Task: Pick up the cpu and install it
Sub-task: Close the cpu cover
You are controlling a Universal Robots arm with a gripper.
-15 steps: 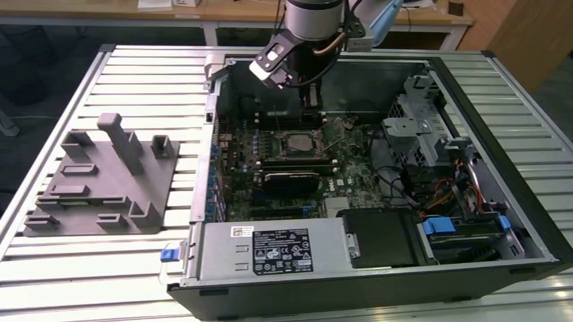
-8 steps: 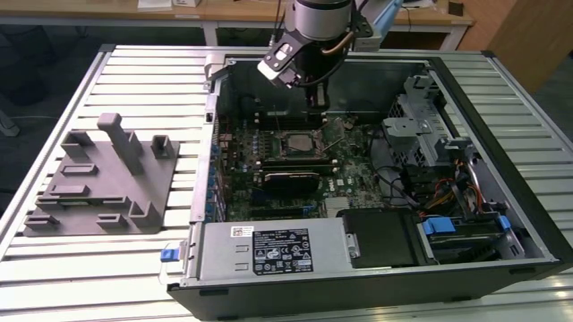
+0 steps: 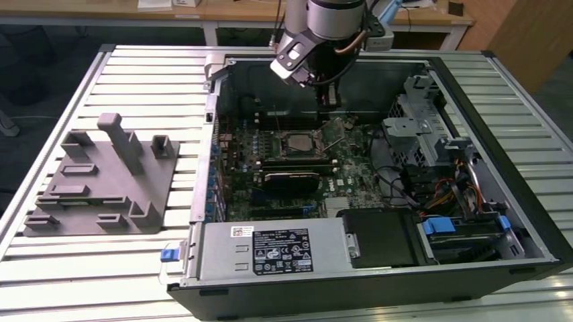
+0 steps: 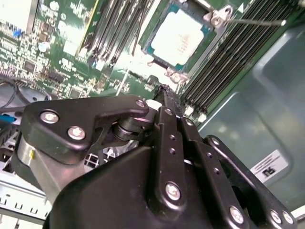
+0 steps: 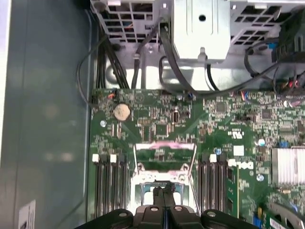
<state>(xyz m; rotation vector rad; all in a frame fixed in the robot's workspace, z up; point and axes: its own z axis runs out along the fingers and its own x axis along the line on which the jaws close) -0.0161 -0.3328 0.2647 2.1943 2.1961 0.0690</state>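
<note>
The cpu (image 4: 181, 36), a pale silvery square chip, lies flat inside the dark socket frame (image 4: 209, 19) on the green motherboard (image 4: 71, 52). In the exterior view the socket (image 3: 296, 142) sits mid-board inside the open computer case. My gripper (image 3: 331, 102) hangs just above the board, slightly behind the socket toward the case's far wall. Its black fingers (image 4: 164, 102) are pressed together with nothing between them. In the first wrist view the gripper (image 5: 164, 190) points down over the socket's raised metal load plate (image 5: 164, 153). A thin socket lever (image 4: 252, 21) stands loose beside the frame.
A grey plastic tray with upright posts (image 3: 98, 181) rests on the slatted table at the exterior view's left. Memory slots (image 4: 228, 62) flank the socket. Drive cages and cable bundles (image 3: 430, 154) fill the case's right side, and a power supply (image 3: 268, 249) sits at the near side.
</note>
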